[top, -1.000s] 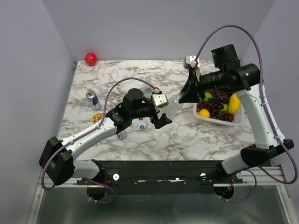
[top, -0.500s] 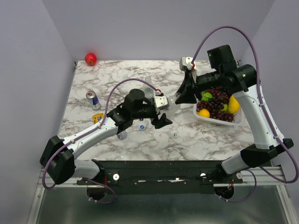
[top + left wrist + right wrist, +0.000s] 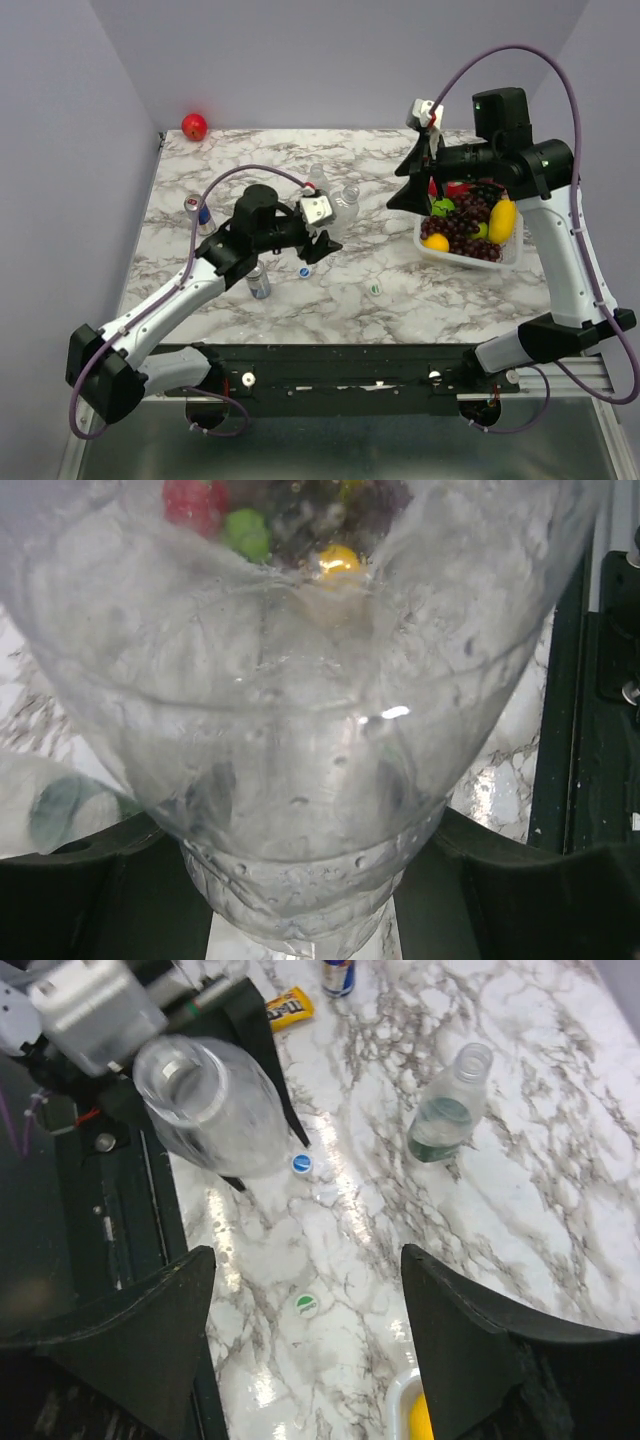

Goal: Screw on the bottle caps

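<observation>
Plastic bottle (image 3: 210, 1110) clamped in left gripper (image 3: 300, 830); right gripper (image 3: 305, 1255) spread wide.

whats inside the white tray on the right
Dark grapes, a lemon, a green fruit and an orange one lie in the tray. The right arm covers its far edge, so anything there is hidden.
</observation>
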`<state>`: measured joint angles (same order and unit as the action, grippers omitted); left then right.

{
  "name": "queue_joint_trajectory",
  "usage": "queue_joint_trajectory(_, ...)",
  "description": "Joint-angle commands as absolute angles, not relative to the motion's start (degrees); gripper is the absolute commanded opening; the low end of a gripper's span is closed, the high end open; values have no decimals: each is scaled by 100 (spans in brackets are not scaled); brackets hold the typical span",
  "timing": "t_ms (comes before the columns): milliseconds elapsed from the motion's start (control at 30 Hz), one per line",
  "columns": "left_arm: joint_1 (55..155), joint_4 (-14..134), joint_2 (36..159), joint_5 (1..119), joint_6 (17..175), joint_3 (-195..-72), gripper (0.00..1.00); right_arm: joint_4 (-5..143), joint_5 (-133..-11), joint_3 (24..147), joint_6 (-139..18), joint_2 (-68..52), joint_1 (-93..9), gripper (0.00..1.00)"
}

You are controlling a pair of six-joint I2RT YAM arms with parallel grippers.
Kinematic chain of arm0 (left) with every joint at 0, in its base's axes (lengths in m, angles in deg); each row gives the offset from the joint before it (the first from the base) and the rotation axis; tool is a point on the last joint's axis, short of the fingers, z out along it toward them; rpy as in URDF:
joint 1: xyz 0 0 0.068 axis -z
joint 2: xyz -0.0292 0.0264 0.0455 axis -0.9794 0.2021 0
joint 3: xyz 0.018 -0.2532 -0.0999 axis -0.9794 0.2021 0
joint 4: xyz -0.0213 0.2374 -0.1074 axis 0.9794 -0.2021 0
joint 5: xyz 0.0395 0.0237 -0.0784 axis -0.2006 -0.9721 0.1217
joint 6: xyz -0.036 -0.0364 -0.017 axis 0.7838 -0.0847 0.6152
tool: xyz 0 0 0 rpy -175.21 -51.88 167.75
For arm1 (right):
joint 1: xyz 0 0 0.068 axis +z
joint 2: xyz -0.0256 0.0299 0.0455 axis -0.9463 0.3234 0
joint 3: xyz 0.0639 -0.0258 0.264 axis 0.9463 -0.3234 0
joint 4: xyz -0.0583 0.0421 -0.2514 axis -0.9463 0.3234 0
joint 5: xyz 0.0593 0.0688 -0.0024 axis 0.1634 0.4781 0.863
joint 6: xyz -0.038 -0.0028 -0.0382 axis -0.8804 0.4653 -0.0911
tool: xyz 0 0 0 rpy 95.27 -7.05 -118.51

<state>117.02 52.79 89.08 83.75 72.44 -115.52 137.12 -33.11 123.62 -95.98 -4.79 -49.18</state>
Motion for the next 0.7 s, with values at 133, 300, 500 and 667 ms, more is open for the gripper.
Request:
queue_joint_trajectory(133,10631,4090,7892,7420,7353,-12569,0,12920,-3381,11344,-10427,-455,-4855,100)
queue_joint_trajectory(300,9857,3843,7742,6998,7353,-13280,0,12436,-4216,10508,-11414,-288,-3968,94)
queue_joint_trajectory(500,8461,4097,7479,6997,8325,-12994,0,12076,-4524,10155,-12128,642,-3036,77)
queue_joint_trajectory(667,7379,4255,7023,7901,9127,-12545,0,11883,-5007,10331,-12418,1627,-2430,63)
